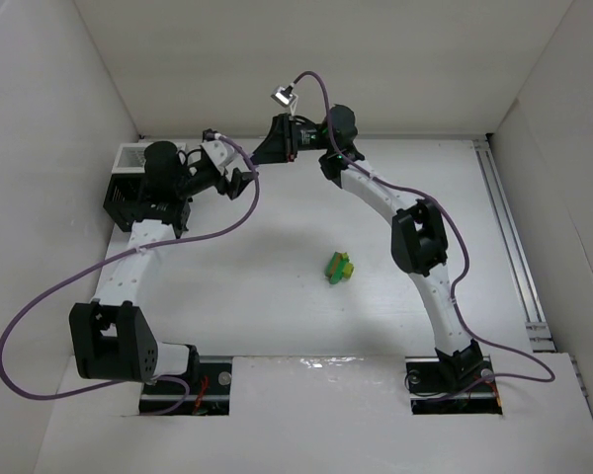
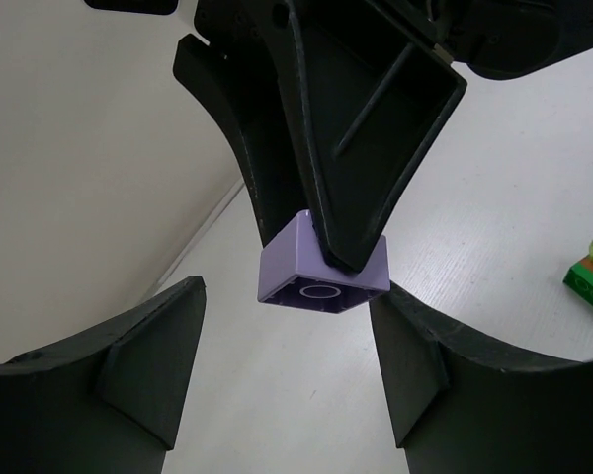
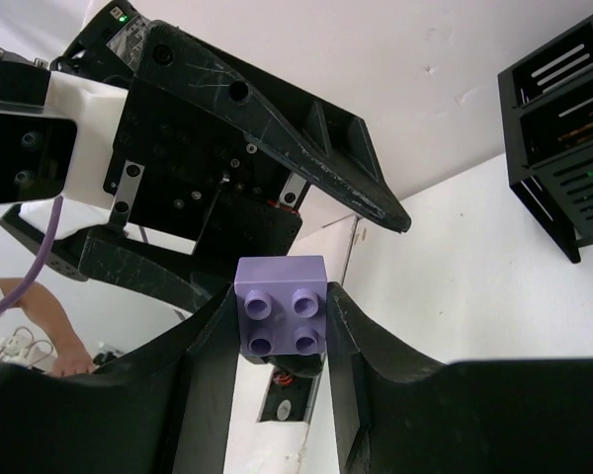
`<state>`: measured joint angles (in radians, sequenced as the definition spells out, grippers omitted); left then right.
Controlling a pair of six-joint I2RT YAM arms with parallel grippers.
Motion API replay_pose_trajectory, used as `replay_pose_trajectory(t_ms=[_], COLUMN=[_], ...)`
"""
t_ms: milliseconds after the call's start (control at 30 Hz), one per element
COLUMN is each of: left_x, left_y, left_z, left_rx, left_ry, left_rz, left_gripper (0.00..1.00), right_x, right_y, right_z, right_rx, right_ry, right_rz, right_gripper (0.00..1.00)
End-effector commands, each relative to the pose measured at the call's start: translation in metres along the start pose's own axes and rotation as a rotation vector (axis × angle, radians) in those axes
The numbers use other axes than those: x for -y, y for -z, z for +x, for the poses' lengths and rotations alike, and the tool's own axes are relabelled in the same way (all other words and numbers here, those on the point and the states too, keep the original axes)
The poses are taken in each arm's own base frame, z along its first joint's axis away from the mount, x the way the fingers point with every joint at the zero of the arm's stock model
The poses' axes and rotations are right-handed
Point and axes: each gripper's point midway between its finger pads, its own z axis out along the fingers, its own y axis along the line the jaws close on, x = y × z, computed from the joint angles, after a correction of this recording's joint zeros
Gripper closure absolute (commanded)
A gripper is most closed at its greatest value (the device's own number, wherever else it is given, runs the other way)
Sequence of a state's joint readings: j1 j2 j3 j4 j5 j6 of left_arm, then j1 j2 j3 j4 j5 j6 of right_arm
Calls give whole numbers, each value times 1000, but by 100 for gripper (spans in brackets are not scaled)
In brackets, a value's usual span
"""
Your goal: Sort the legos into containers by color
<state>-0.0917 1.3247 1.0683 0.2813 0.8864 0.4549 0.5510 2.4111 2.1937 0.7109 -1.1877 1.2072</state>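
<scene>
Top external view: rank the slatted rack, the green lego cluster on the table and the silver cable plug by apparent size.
1. Slatted rack, largest, though the left arm hides part of it.
2. Green lego cluster.
3. Silver cable plug, only slightly smaller; it looks raised nearer the camera, so this last order is unsure.

The left arm (image 1: pixel 128 272) and right arm (image 1: pixel 430 286) are extended far forward, claws set tip to tip. The right claw (image 3: pixel 282 296) is clamped on a lilac brick (image 3: pixel 282 318); the left claw (image 2: pixel 289 291) is spread around it.
</scene>
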Motion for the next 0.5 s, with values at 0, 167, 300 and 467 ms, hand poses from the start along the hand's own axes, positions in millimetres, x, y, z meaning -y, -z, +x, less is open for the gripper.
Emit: replay_pose_trajectory(t_ms=[0,167,300,467], left_x=[-5,-7,-4,-4], left_y=[6,6,5,6], left_z=[-27,-25,-28,-33], left_rx=[59,57,67,84], left_ry=[-85,-108,-109,-119], left_rz=[-50,-60,-64,-70], left_gripper=[37,38,35,33], right_x=[-21,-10,-3,2], right_y=[-7,-8,-7,-3], right_z=[-13,-15,-11,-15], right_rx=[17,45,41,53], right_ry=[69,28,10,-8], right_rz=[-24,3,15,32], right_gripper=[100,100,100,100])
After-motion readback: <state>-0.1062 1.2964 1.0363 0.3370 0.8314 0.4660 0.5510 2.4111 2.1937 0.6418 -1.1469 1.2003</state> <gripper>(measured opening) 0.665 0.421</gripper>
